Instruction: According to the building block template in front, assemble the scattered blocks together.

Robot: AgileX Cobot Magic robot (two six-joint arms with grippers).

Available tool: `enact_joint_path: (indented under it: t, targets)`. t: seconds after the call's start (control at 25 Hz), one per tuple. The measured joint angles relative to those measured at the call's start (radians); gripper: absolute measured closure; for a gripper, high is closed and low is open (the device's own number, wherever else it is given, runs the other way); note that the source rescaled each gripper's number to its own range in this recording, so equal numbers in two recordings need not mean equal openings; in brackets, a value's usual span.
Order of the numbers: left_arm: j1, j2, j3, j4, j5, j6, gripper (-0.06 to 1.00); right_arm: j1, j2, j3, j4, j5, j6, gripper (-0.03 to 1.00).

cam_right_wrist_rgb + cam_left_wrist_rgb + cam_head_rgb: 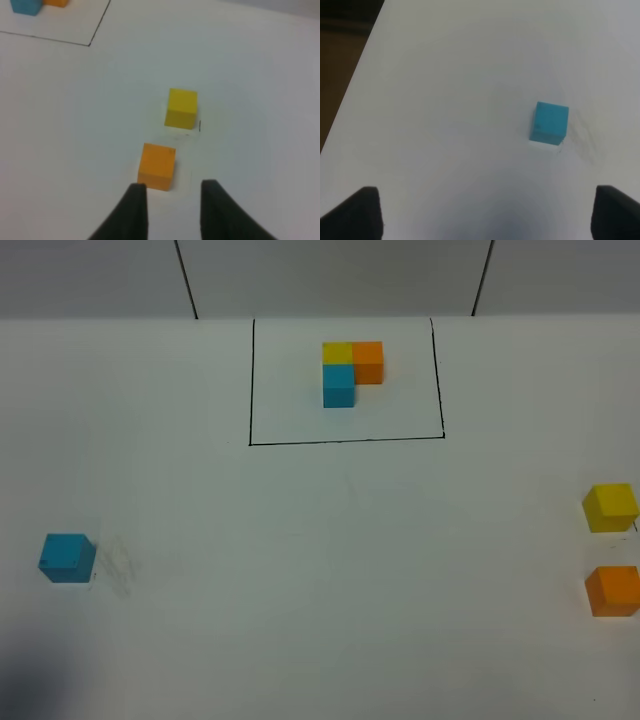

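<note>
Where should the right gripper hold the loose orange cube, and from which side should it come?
Take the orange cube by two opposite side faces, coming from above. It sits flat on the table, apart from the yellow cube, so its flat, parallel sides are free. The right gripper hangs close by with jaws parted only a little, probably not wide enough.

left hand (pixel 480 215): spread wide apart | right hand (pixel 172 212): parted only a little

L template (pixel 352 370), seemingly joined — blue cube, yellow cube left; orange cube (pixel 612 591) right
</note>
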Motion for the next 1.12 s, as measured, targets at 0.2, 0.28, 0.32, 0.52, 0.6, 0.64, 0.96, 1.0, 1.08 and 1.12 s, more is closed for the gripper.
enact_joint_path:
  t: [0.2, 0.28, 0.32, 0.52, 0.6, 0.64, 0.96, 1.0, 1.08, 1.12]
  targets:
    - [0.000, 0.327, -0.104, -0.035, -0.069, 0.020, 0.22, 0.000, 0.000, 0.000, 0.000, 0.000, 0.000, 0.97]
    - [0.000, 0.431, -0.113, -0.071, -0.118, 0.035, 0.24, 0.000, 0.000, 0.000, 0.000, 0.000, 0.000, 0.97]
    - [0.000, 0.484, -0.114, -0.089, -0.148, 0.037, 0.25, 0.000, 0.000, 0.000, 0.000, 0.000, 0.000, 0.97]
    - [0.000, 0.716, -0.114, -0.193, -0.257, 0.109, 0.25, 0.000, 0.000, 0.000, 0.000, 0.000, 0.000, 0.97]
    - [0.000, 0.791, -0.114, -0.214, -0.283, 0.134, 0.25, 0.000, 0.000, 0.000, 0.000, 0.000, 0.000, 0.97]
    - [0.000, 0.829, -0.114, -0.218, -0.297, 0.139, 0.25, 0.000, 0.000, 0.000, 0.000, 0.000, 0.000, 0.97]
    - [0.000, 1.050, -0.114, -0.247, -0.379, 0.157, 0.26, 0.000, 0.000, 0.000, 0.000, 0.000, 0.000, 0.97]
    - [0.000, 1.066, -0.114, -0.257, -0.390, 0.167, 0.26, 0.000, 0.000, 0.000, 0.000, 0.000, 0.000, 0.97]
    - [0.000, 1.098, -0.114, -0.272, -0.413, 0.176, 0.26, 0.000, 0.000, 0.000, 0.000, 0.000, 0.000, 0.97]
    - [0.000, 1.111, -0.114, -0.274, -0.422, 0.178, 0.26, 0.000, 0.000, 0.000, 0.000, 0.000, 0.000, 0.97]
